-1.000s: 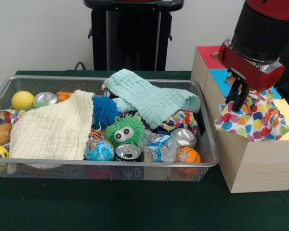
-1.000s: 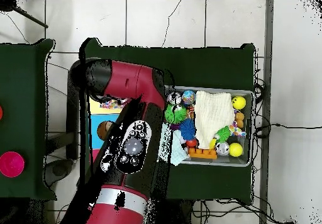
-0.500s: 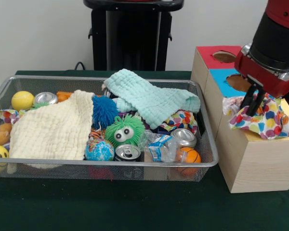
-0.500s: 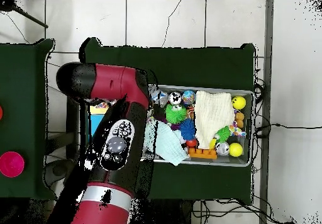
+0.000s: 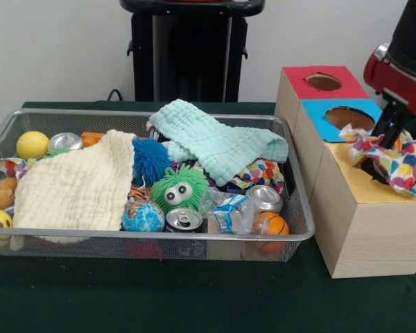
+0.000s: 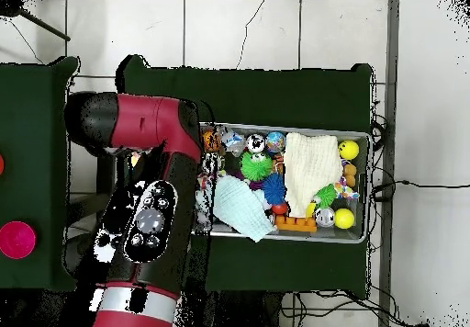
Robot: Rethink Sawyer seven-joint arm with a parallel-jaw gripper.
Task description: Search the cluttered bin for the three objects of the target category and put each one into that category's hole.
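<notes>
Now — end effector (image 5: 383, 149) grips polka-dot cloth (image 5: 394, 161) | over box's yellow hole (image 5: 378, 173)

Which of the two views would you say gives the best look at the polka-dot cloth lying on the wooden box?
The front view: the polka-dot cloth lies bunched on the yellow top of the wooden box, under the gripper. In the overhead view the arm covers the box, hiding the cloth.
</notes>
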